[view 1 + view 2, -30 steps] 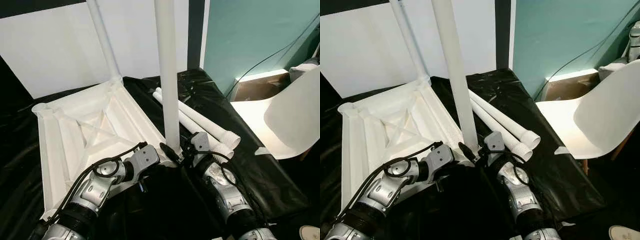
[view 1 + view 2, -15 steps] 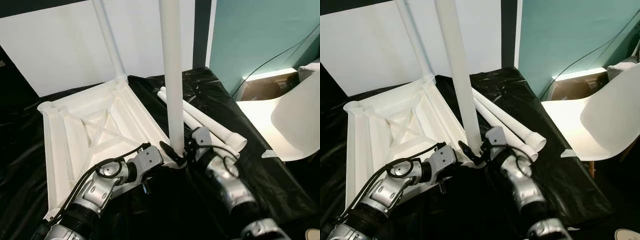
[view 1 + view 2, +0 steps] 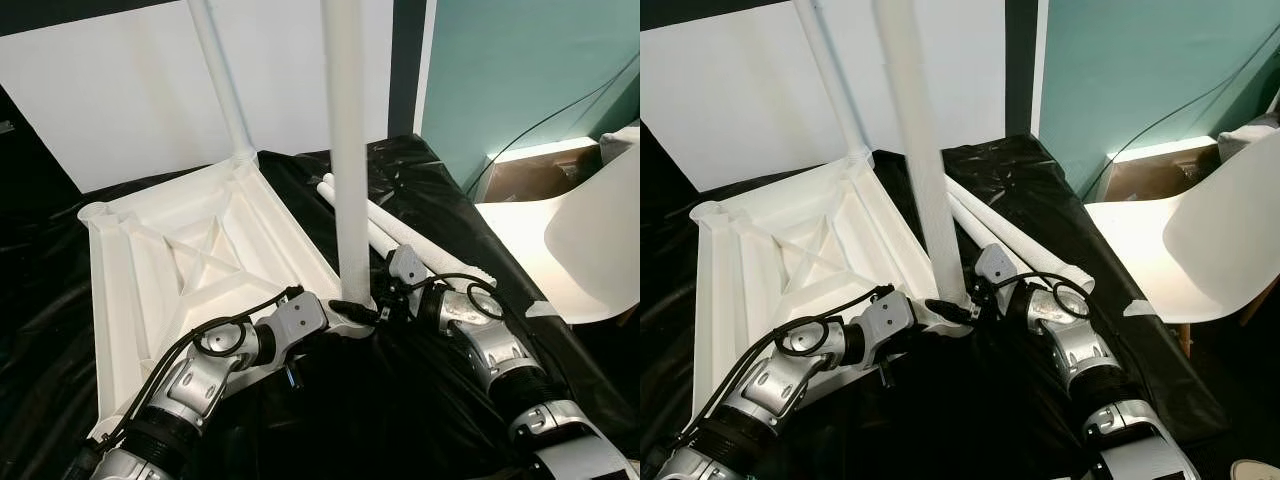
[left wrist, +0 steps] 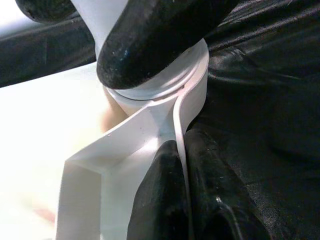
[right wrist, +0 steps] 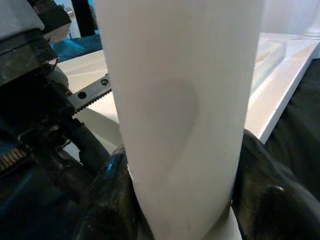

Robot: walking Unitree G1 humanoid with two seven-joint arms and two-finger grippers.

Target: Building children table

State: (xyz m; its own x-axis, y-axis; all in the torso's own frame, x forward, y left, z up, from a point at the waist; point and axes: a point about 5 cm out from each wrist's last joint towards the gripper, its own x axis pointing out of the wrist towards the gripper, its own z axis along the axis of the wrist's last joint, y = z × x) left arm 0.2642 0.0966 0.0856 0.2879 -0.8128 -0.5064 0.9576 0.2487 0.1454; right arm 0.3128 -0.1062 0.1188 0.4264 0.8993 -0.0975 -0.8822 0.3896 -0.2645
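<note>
The upright white leg point(image 3: 347, 150) stands in the near right corner socket of the upturned white table frame point(image 3: 140, 270), which lies on black sheeting point(image 3: 420, 400). The right gripper point(image 3: 385, 305) is clamped around the leg's base; the left gripper point(image 3: 345, 310) pinches the frame's corner rim just beside it. A second leg point(image 3: 222, 90) rises from the far corner, both cut off above. Two loose legs point(image 3: 410, 235) lie close right, narrowing room there. A white chair point(image 3: 590, 240) sits beyond the sheeting's right edge.
</note>
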